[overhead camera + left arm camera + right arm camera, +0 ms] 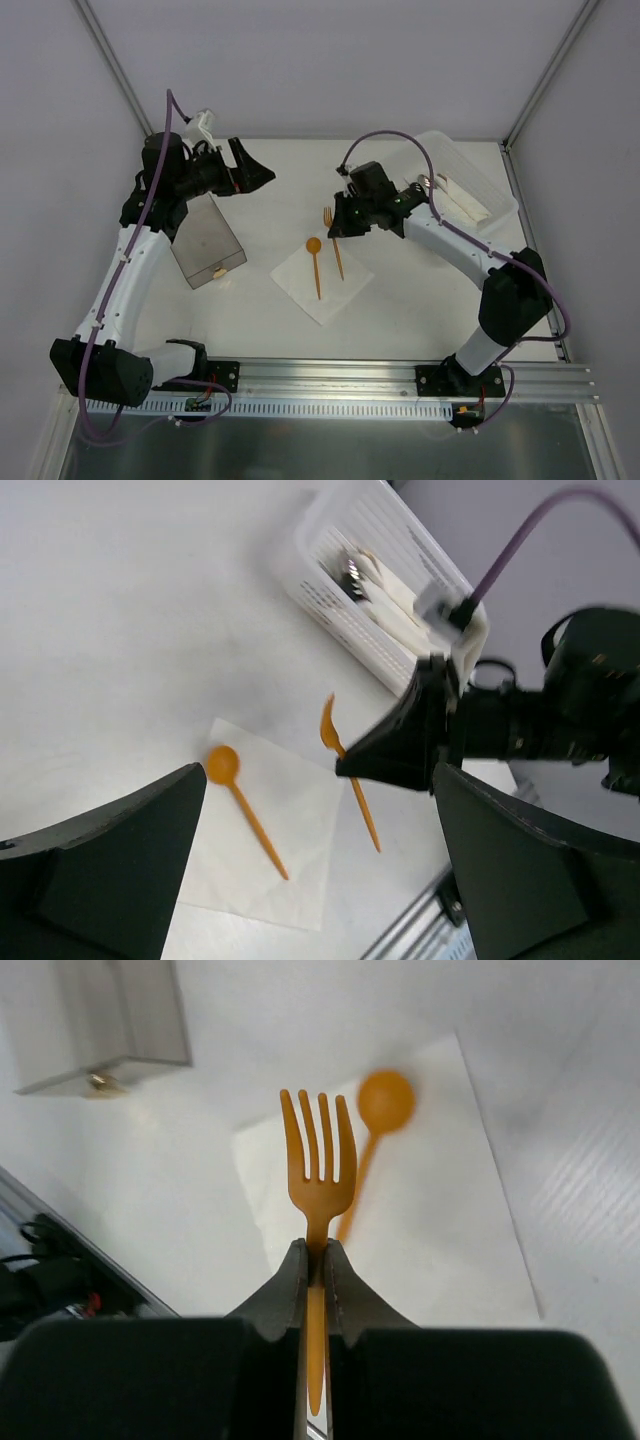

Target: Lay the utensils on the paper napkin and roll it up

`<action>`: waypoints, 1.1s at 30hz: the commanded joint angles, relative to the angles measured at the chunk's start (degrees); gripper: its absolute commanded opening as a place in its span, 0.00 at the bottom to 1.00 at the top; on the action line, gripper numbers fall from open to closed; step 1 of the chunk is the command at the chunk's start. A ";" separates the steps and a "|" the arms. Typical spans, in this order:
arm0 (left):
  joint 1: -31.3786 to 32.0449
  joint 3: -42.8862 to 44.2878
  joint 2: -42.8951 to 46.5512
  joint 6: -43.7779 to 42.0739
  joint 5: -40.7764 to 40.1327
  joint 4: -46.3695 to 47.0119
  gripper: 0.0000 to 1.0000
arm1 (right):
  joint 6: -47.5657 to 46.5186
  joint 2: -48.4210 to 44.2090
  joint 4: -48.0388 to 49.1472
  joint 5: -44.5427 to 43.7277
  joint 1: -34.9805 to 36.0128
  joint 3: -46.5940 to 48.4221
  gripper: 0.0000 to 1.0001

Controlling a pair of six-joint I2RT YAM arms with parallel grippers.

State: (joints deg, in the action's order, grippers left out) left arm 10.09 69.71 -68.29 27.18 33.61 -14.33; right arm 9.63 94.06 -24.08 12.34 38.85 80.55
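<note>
Top external view: the counter carries a smoky box near its left edge and a white tray in its far right corner. The napkin lies mid-counter, turned cornerwise, somewhat toward the near edge.

Right tool is clamped on the fork at its neck. The handle end is over the napkin's far-right side and the tines reach past its far edge. Cannot tell whether the fork touches the paper.

Left tool hangs agape, holding nothing, toward the far left above the box.

The spoon lies flat on the napkin, just beside the fork.

Judgement: the step in hand is placing the fork. Next: bring it fully onto the paper alongside the spoon, let go, back away. Rolling follows.

Bare counter on the napkin's near and right sides gives room to move. The box crowds its left.
</note>
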 commanded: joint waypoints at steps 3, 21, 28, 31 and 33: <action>-5.43 5.96 -1.67 -9.85 -3.46 -7.73 0.99 | -1.28 1.12 -2.74 -3.54 1.22 -8.30 0.00; -6.13 -0.89 1.23 -12.32 -12.69 -8.61 0.99 | 9.36 13.07 4.82 -4.78 1.40 -6.29 0.00; -6.48 -2.48 1.58 -12.15 -13.13 -8.61 0.99 | 10.76 14.75 6.23 -4.78 1.40 -4.79 0.00; -6.66 -2.91 1.41 -12.15 -12.86 -8.61 0.99 | 11.55 15.54 6.41 -4.87 1.49 -4.00 0.01; -6.75 -2.92 1.15 -12.06 -12.77 -8.61 0.99 | 11.90 15.98 6.32 -5.04 1.49 -3.65 0.01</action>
State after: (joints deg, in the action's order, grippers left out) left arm 4.01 66.89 -68.42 15.84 21.76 -23.35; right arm 19.79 109.08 -18.72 8.19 40.27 74.59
